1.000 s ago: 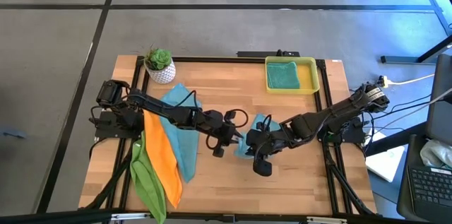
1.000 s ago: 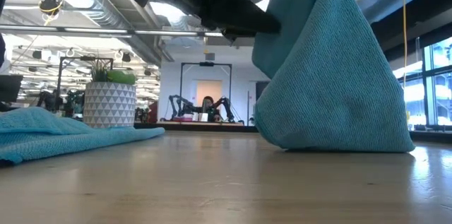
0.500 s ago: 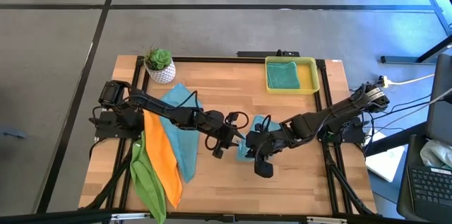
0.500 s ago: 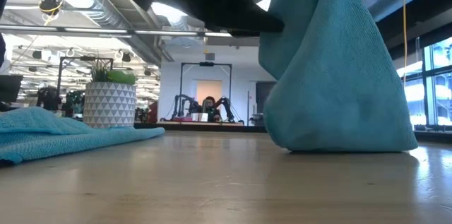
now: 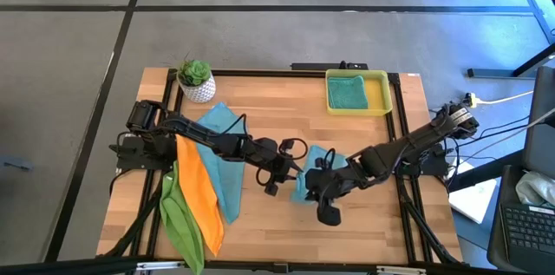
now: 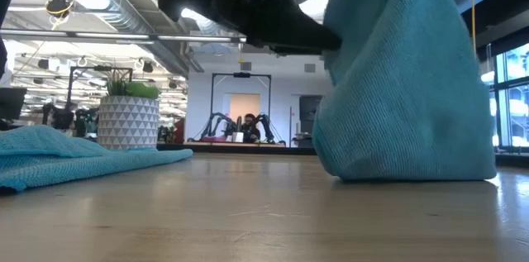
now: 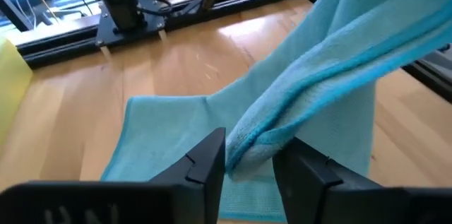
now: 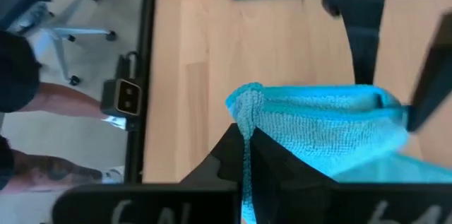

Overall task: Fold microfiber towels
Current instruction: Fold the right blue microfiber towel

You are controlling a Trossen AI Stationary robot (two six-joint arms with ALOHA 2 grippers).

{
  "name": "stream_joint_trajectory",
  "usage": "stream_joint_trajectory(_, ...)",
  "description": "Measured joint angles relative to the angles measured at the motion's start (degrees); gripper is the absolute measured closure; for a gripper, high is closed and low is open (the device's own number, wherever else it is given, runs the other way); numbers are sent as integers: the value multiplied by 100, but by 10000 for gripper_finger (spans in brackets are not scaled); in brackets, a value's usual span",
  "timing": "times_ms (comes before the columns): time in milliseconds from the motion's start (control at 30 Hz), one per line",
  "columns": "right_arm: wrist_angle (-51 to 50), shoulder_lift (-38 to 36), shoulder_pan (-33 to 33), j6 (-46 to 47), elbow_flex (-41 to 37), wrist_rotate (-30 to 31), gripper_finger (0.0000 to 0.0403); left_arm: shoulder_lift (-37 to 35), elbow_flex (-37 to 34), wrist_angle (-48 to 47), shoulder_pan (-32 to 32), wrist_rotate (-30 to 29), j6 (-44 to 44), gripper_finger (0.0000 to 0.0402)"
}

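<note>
Both arms meet over the middle of the wooden tabletop (image 5: 260, 223), sharing one teal towel (image 5: 310, 171) — it is lifted at one end, hangs as a bunched drape in the low view, and its lower part rests on the wood. The left hand (image 7: 248, 159) has a folded edge of that cloth between its two dark fingers, which stand slightly apart around the fabric. The right hand (image 8: 244, 155) is pressed together, pinching another edge of the same towel, the cloth bunching just above its fingertips. On the left side of the tabletop lie the other cloths in an overlapping row — a lime green towel (image 5: 180, 216) at the outer edge, an orange towel (image 5: 199, 195) partly over it, and a second teal towel (image 5: 224, 158) beside that. A folded teal towel (image 5: 347, 93) sits in the yellow tray (image 5: 379, 94) at the far right corner, and a potted plant (image 5: 196, 79) stands at the far left
</note>
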Motion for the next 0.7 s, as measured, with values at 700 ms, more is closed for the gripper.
stream_joint_trajectory(700, -2809, 0, 84, 1475, -52, 1878, 391, 275, 675, -967, 442, -252, -100, 400)
